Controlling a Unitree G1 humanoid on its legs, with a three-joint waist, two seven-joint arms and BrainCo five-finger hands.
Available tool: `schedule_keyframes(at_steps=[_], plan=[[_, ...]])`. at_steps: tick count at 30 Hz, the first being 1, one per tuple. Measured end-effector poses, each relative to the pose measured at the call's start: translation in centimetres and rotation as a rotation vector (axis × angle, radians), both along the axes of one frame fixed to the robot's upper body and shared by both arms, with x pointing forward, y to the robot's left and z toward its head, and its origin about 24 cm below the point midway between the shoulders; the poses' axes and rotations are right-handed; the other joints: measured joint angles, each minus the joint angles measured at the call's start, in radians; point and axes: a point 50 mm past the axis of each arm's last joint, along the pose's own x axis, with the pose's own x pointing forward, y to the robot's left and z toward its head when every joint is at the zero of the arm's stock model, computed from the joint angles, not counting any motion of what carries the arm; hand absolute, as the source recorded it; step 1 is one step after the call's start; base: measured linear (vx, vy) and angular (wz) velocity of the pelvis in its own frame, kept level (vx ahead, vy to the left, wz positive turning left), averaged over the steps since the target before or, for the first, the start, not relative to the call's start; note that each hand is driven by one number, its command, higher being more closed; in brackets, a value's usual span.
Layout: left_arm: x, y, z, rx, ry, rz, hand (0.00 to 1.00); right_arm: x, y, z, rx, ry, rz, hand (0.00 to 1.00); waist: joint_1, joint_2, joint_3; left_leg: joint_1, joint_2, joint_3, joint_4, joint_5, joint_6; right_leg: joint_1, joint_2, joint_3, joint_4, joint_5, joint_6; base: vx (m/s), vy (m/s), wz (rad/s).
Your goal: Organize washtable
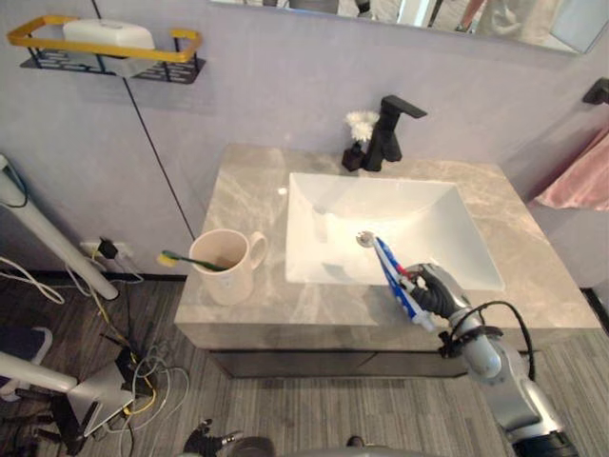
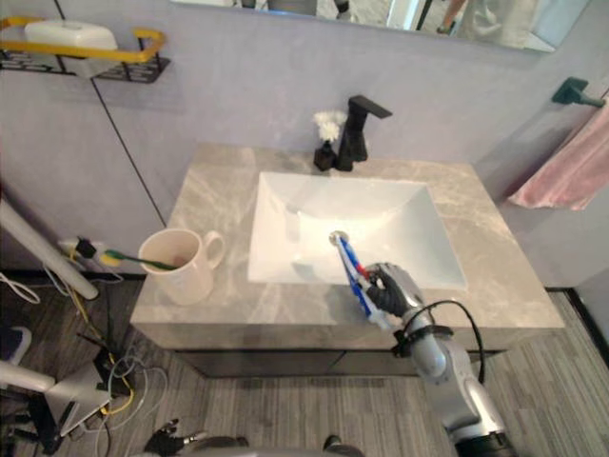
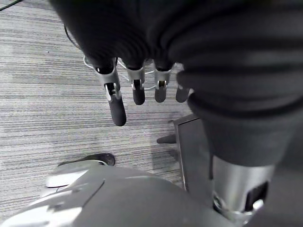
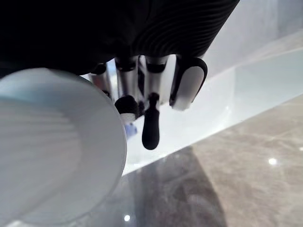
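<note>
Two hands logged. Left hand [image 3: 117, 106] is hanging low over the grey floor at 7 o'clock of the washtable [image 1: 249, 186], fingers straight and relaxed, carrying nothing.

Right hand [image 1: 436, 290] is reaching in from 5 o'clock and curling tight round a blue, red and white toothpaste tube [image 1: 388, 268]. The hand is sitting over the basin's front rim. The tube's white cap is pointing back toward the robot and its flat end is running out over the white basin [image 1: 400, 205] to just beside the drain [image 1: 364, 238]. Whether the tube is touching the basin, I cannot tell.

Front edge: a narrow strip of bare stone is lying between the basin rim and the counter lip.

At 8 o'clock a cream mug [image 1: 225, 267] is standing upright near the front left corner, with a green toothbrush [image 1: 190, 259] leaning out over its left side. Open stone is running between mug and basin, and on up the left side.

At 12 o'clock a black faucet [image 1: 385, 133] is standing behind the basin, with a small dark bottle with a white tuft [image 1: 357, 143] just beside it.

Far wall: a yellow-railed shelf [image 1: 176, 43] holding a white box [image 1: 108, 34] at 10 o'clock, and a pink towel [image 1: 580, 176] hanging at 2 o'clock.
</note>
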Motion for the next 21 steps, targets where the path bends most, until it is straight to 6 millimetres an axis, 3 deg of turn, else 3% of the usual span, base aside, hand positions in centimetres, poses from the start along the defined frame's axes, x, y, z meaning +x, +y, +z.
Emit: schedule_keyframes(at_steps=[13,17,19,21], plan=[[-1.5,0.4,-0.1,0.023,0.005,0.137,0.00,-0.6,0.6,1.5,0.042,-0.164,-0.067,1.00,0.002,0.031,-0.007,-0.008,0.000,-0.011,0.008,0.000,0.000,0.002,0.000,-0.011,0.000,0.000,0.000,0.00,0.000,0.02],[-2.2,2.7,0.5,0.078,-0.027,0.285,0.00,-0.7,0.7,1.7,0.051,-0.195,-0.064,1.00,0.003,0.034,-0.008,-0.010,0.000,-0.013,0.009,0.000,0.000,0.002,0.001,-0.012,-0.001,0.000,0.000,0.00,0.000,0.00],[-1.6,4.6,1.6,0.140,-0.092,0.340,0.00,-0.7,0.8,1.8,0.054,-0.204,-0.052,1.00,0.003,0.035,-0.008,-0.014,0.000,-0.016,0.009,0.000,0.000,0.001,0.001,-0.015,-0.002,0.000,0.000,0.00,0.000,0.05],[-0.1,7.7,3.9,0.239,-0.229,0.413,0.00,-0.9,1.0,2.2,0.056,-0.221,-0.042,1.00,0.008,0.036,-0.008,-0.021,0.000,-0.025,0.010,0.000,0.000,0.000,0.001,-0.022,-0.002,0.000,0.000,0.00,-0.007,0.10]])
